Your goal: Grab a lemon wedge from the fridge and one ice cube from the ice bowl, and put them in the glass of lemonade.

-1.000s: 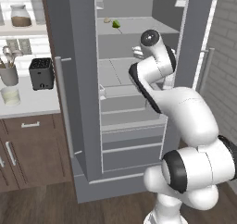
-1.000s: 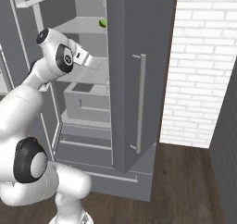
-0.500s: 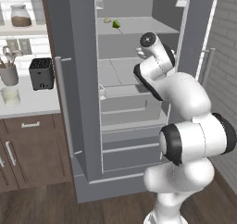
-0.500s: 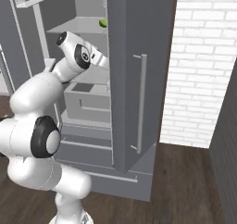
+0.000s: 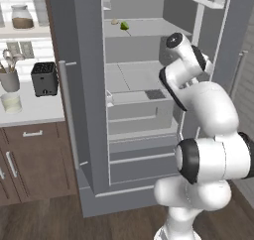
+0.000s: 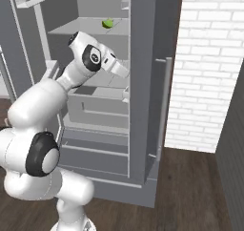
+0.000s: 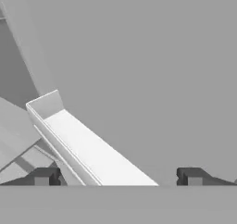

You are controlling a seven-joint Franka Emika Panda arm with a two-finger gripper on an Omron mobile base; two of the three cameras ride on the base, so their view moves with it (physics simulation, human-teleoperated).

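The grey fridge [image 5: 82, 80] stands with both doors open. A tiny yellow-green lemon wedge [image 5: 124, 25] lies on its top shelf, seen from the other side as the lemon wedge [image 6: 108, 23]. My arm reaches into the fridge at the middle shelf, well below the wedge. My gripper [image 7: 118, 177] is open, its two dark fingertips [image 7: 44, 176] wide apart with nothing between them, facing the inside of a fridge door and its white door bin [image 7: 88, 149]. The glass of lemonade [image 5: 11, 102] stands on the counter at far left. The ice bowl is out of view.
A black toaster [image 5: 44, 79] and a grey utensil cup [image 5: 9, 80] share the counter with the glass. The right fridge door [image 6: 143, 82] stands edge-on beside my hand. A small beige item [image 5: 114, 21] lies next to the wedge. A white brick wall [image 6: 205, 68] is at right.
My hand has swung right inside the fridge toward the right door, and the elbow has folded up closer to the base. The lemon wedge has not moved.
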